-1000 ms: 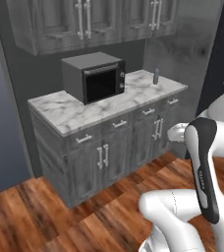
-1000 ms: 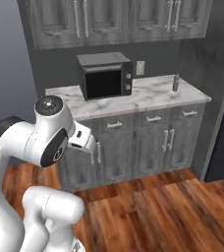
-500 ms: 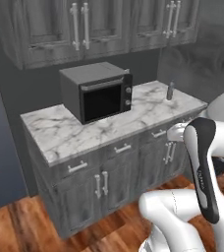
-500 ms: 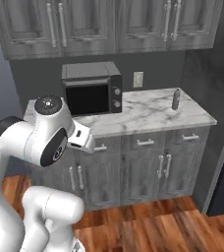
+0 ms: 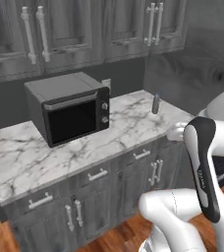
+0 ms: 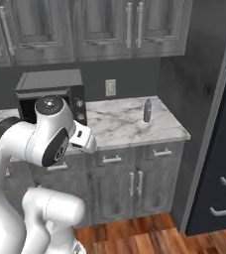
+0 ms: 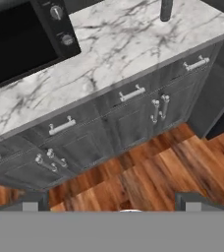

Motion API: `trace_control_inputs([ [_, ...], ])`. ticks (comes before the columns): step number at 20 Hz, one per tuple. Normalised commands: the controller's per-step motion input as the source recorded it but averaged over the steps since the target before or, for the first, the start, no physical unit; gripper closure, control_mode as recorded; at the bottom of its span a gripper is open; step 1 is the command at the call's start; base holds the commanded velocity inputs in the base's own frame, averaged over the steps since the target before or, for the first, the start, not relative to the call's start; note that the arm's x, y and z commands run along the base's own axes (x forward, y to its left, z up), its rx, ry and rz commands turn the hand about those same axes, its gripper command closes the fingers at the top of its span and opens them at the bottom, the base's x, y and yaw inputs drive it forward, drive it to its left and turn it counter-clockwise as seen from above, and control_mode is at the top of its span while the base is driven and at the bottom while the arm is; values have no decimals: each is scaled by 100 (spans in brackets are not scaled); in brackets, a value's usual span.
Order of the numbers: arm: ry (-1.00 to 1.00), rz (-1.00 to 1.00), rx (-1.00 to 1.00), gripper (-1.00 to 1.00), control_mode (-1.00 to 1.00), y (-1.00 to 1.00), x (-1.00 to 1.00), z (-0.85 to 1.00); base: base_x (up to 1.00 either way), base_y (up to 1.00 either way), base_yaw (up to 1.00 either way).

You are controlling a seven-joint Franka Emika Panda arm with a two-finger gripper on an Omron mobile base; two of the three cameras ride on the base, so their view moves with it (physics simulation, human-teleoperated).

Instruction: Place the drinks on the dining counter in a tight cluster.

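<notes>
Left base view: small grey bottle (image 5: 155, 103), right of centre, likely light, rigid, tippy; grasp mid-body. Gripper (image 7: 112, 201) spread wide, empty.

Glossy white arm (image 5: 182, 221) built of rounded, tubular links with bulbous shoulders. One link carries a long dark grey, pill-shaped inlay (image 5: 202, 172) bearing small pale lettering, too fine to read. A joint ends in a round dark cap (image 6: 48, 104) with a light ring and centre dot. A small white boxy piece (image 6: 83, 139) with a dark square mark projects beside that joint.
</notes>
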Motion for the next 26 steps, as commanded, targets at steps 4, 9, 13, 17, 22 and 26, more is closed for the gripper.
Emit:
trace_control_inputs([
  [4,0,0,0,-100,100,0,0,0,62,-28,-23],
  [9,0,0,0,-100,100,0,0,0,59,-27,-30],
  [13,0,0,0,-100,100,0,0,0,56,-8,-14],
  [17,0,0,0,-100,100,0,0,0,87,-36,14],
  [22,0,0,0,-100,100,0,0,0,95,-67,26],
  [26,0,0,0,-100,100,0,0,0,73,-19,11],
])
